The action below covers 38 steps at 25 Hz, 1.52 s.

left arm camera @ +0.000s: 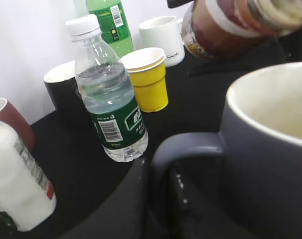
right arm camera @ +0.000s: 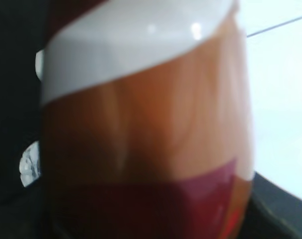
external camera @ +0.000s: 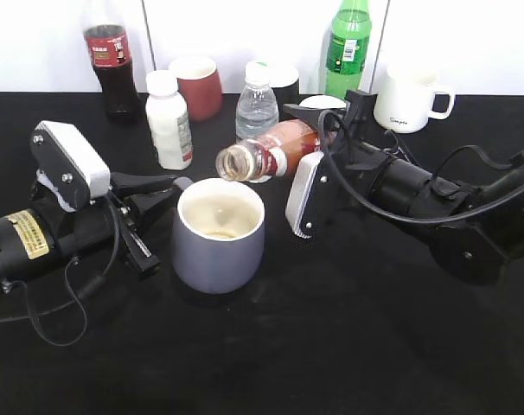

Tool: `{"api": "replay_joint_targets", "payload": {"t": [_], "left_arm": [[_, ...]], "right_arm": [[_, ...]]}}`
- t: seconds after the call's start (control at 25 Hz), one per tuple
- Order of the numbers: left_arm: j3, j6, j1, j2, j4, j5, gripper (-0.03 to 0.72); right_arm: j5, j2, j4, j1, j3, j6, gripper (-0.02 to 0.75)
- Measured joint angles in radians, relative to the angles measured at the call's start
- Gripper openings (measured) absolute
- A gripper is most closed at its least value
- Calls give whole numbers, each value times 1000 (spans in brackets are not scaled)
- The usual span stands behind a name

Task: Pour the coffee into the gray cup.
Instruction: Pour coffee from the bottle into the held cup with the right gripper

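1. left gripper [external camera: 171, 186] is held above the black table [external camera: 331, 346], its fingers [left arm camera: 136, 199] clamped on the handle of the gray cup [external camera: 219, 233].
2. cup is held upright above mid-table; inside looks off-white, can't tell if there's any liquid in it.
3. coffee [external camera: 275, 151] is tipped sideways, open mouth just over the cup's back rim.
4. right gripper [external camera: 331, 130] has its fingers clenched around the coffee's body.
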Motion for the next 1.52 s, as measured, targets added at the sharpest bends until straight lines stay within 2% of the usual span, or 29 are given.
{"api": "replay_joint_targets", "payload": {"t": [0.28, 0.72, 1.52], "left_arm": [[0, 1, 0, 0, -65, 8, 78], [0, 1, 0, 0, -44, 52, 78], [0, 1, 0, 0, -38, 26, 83]], "right_arm": [[0, 0, 4, 0, 0, -91, 505], [0, 0, 10, 0, -4, -183, 505], [0, 0, 11, 0, -21, -271, 505]]}}
